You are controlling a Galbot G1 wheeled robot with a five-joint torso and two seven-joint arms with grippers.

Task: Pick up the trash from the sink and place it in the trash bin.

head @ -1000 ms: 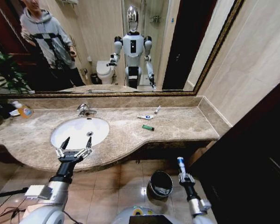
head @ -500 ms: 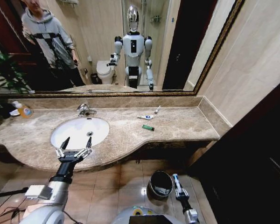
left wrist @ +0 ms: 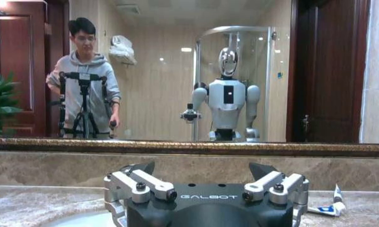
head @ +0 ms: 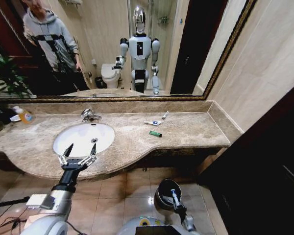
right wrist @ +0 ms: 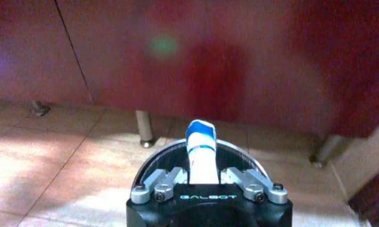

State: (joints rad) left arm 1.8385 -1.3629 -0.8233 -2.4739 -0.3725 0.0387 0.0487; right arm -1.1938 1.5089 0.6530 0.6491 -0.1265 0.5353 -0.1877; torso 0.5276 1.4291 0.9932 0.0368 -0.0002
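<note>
The right gripper (head: 175, 197) is pinching a white tube (right wrist: 200, 150) with blue marks over the metal bin (head: 165, 188) on the floor. The left gripper (head: 77, 155) is hovering spread wide at the sink's (head: 83, 137) front edge, gripping nothing, while more trash (head: 155, 123) is lying on the counter (head: 186, 129).

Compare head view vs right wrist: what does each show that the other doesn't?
Head alone: the sink, counter with a tube, a strip and a green-black piece, and the left gripper, jaws open, at the counter's front edge below the basin. Right wrist alone: the cabinet front and its metal legs up close. Both: the right gripper shut on a white tube with blue marks, held over the bin.
</note>
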